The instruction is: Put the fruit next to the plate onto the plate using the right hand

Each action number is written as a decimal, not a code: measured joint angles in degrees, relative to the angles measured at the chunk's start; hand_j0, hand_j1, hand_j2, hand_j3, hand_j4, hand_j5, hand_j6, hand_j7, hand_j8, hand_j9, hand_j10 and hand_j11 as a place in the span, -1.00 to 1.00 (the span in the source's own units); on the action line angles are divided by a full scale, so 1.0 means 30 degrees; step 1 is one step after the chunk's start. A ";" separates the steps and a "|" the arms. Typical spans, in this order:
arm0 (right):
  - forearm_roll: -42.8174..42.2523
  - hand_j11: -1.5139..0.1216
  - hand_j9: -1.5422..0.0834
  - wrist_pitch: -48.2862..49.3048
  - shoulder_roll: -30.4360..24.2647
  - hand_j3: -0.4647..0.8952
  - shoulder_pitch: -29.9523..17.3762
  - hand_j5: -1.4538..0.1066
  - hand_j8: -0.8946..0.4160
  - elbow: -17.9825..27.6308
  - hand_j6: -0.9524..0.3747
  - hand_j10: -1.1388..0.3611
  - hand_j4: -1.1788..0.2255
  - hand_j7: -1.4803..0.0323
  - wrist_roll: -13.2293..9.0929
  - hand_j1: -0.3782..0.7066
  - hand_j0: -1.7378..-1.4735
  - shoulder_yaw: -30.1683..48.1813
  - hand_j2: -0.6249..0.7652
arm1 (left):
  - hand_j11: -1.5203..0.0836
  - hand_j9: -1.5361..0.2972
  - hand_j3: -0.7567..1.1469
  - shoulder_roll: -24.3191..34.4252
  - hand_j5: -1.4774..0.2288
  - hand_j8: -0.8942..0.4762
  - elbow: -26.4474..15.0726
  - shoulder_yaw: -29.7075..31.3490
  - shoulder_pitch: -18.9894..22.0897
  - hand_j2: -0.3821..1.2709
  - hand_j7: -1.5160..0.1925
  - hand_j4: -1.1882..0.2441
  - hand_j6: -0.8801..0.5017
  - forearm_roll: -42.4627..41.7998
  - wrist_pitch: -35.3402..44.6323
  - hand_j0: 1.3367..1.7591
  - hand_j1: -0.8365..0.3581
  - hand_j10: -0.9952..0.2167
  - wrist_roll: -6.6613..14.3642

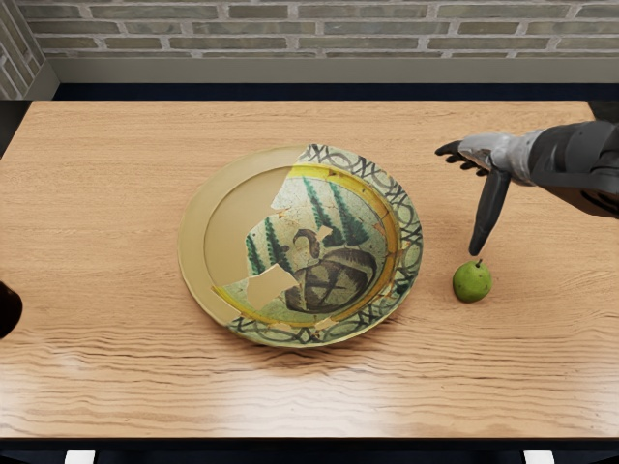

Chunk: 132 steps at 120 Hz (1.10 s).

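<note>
Fruit [472,281], small, green and rather pear-like with a short stem, sits on the bare worktop [116,367] just beside the plate's right rim, close to it but apart from it, so you can count nothing of the placing as done. The plate [208,232], wide and shallow with a painted, patchy centre, holds nothing. Your right hand [486,164] hangs above the fruit and a little behind it, its arm reaching in from the right edge. The fingers are apart and grip nothing: one long dark digit points down toward the fruit and its tip ends just short of the stem, while the others spread out to the left, higher up. I judge this to be the approach, before any contact. Ahead of you lie the whole grasp, the lift, the short carry leftward over the rim and the release onto the plate. Because the fruit is round, expect it to roll if a fingertip nudges it off centre, so bring the hand down around it rather than onto one side. At the left edge you see only a dark shape [5,307], probably the resting left arm, and I cannot tell its state.
</note>
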 joint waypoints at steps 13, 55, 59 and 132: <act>-0.1364 0.81 0.86 -0.0715 0.0359 -0.32 -0.1229 0.82 0.33 0.0474 0.39 0.48 0.64 0.92 0.0000 -0.90 -0.40 -0.0730 -0.11 | 0.90 0.68 -0.21 0.0000 0.73 0.31 -0.0002 0.0000 0.0000 -0.54 0.77 0.66 0.27 0.0000 0.0000 0.52 0.98 0.64 0.0000; -0.4003 0.73 0.78 -0.2787 -0.0129 -0.32 -0.3803 0.74 0.25 0.0698 0.32 0.42 0.57 0.83 0.0000 -0.78 -0.40 -0.1225 -0.12 | 0.90 0.68 -0.21 0.0000 0.73 0.31 0.0000 -0.0002 0.0000 -0.54 0.77 0.66 0.27 0.0001 0.0000 0.52 0.98 0.64 0.0000; -0.4058 0.71 0.75 -0.2866 -0.0131 -0.32 -0.3915 0.71 0.22 0.0707 0.29 0.40 0.55 0.80 0.0000 -0.75 -0.40 -0.1234 -0.13 | 0.90 0.68 -0.21 0.0000 0.73 0.31 0.0000 -0.0002 0.0000 -0.54 0.77 0.66 0.27 0.0001 0.0000 0.52 0.98 0.64 0.0000; -0.2713 0.50 0.54 -0.4686 0.0551 -0.32 -0.4581 0.49 0.02 0.0805 0.09 0.22 0.36 0.57 0.0000 -0.45 -0.40 -0.1080 -0.16 | 0.90 0.68 -0.21 0.0000 0.73 0.31 0.0000 -0.0002 0.0000 -0.54 0.77 0.66 0.27 0.0001 0.0000 0.52 0.98 0.64 0.0000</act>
